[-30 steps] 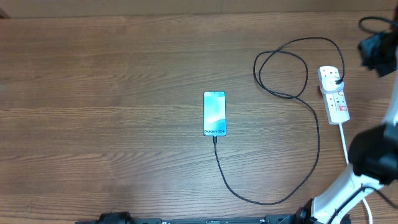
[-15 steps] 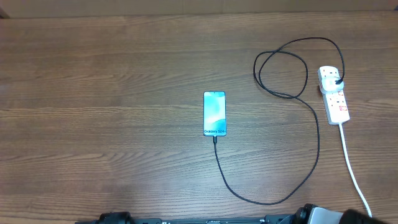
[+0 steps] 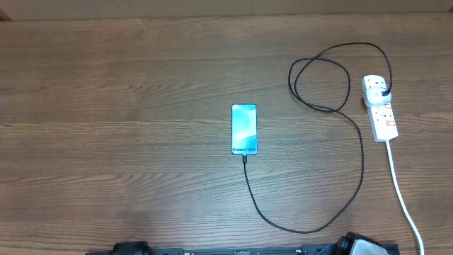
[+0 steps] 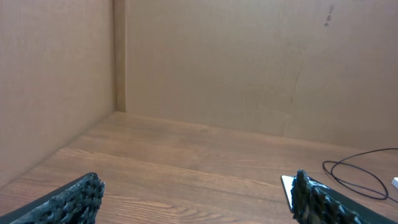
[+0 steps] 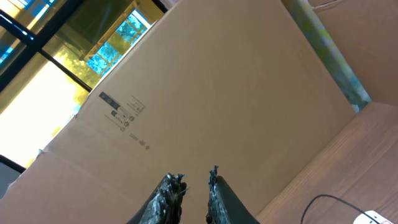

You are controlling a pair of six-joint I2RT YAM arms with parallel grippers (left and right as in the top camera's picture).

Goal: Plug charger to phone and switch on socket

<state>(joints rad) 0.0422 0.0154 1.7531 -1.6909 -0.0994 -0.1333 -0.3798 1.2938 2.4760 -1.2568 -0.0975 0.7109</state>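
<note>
Charger seemingly feeding phone; socket switching likely pending
Left pincer is gaping empty, right pincer slightly parted; socket is lying ahead-right of it.

I see left half of table bare, free passage. Centre: phone flat. Right half: charger cable looping toward near edge, up to socket by right edge; white cord trailing to near right corner. Far, left edges: cardboard walls.

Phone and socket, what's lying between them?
The charger loops its black cable across the bare table between phone and socket, seen overhead.
</note>
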